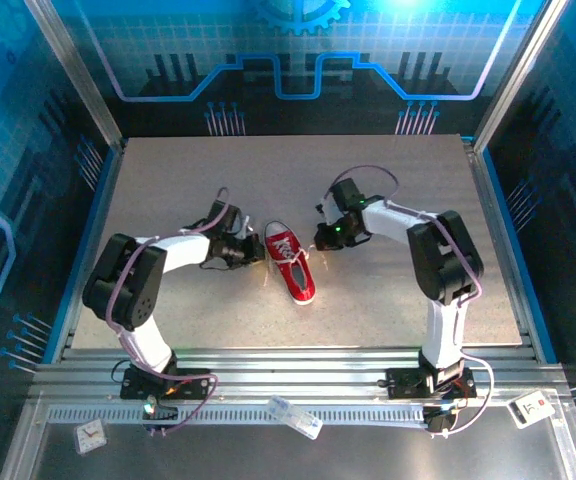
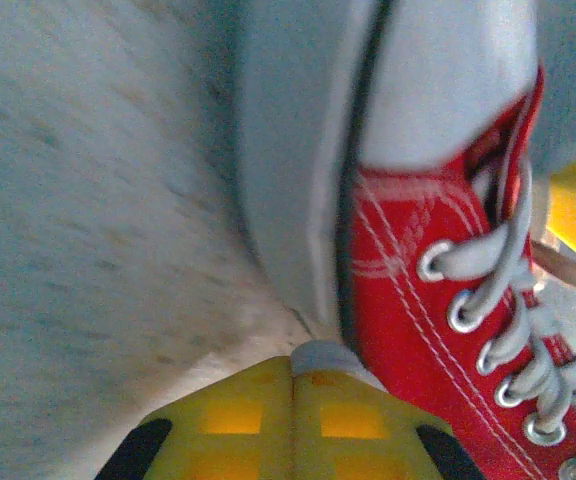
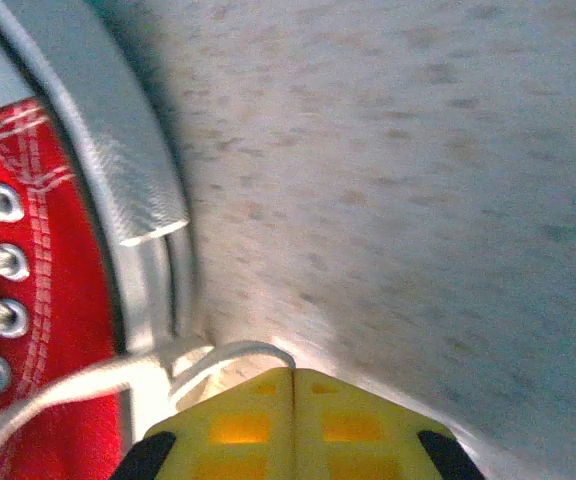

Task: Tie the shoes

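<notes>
Left fingers [image 2: 233,420] and right fingers [image 3: 353,425] at red sneaker's [image 1: 290,262] opposite sides

The table [image 1: 398,300] is viewed whole from above and behind the arm bases [image 1: 163,385], from a distance, looking down and forward. The left wrist view is taken very close, along the left gripper [image 2: 293,380] toward the shoe [image 2: 418,330], which is seen at the right. The right wrist view is taken equally close, along the right gripper [image 3: 293,385], down at the table, with the shoe at the left edge. The shoe and the surface beside it are shared by all three views.
</notes>
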Controlling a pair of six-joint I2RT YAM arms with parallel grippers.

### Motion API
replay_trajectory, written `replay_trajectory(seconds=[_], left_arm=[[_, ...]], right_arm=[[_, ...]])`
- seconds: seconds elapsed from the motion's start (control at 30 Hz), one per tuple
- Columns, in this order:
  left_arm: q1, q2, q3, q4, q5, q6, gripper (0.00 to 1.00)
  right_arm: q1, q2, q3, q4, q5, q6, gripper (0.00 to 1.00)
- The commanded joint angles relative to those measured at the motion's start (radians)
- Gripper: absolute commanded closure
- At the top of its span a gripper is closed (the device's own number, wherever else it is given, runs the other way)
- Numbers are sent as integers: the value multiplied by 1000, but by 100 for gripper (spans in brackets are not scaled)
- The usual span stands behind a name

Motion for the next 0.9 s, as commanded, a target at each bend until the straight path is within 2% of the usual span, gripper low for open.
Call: replay_trajectory(seconds=[0.0, 0.2, 0.3, 0.6, 0.87], left_arm=[[72, -89, 33, -110, -24, 99, 100], [226, -207, -24, -188, -46, 133, 100], [275, -265, -63, -227, -64, 136, 100], [379, -465, -213, -283, -72, 104, 100], [428, -524, -262, -306, -47, 96, 100]], right_arm=[[-76, -91, -18, -37, 54, -51, 100], [-161, -127, -6, -85, 97, -110, 100], [-178, -130, -2, -104, 110, -135, 100], [-220, -148, -17, -146, 168, -178, 100], [-267, -149, -19, -186, 168, -216, 100]])
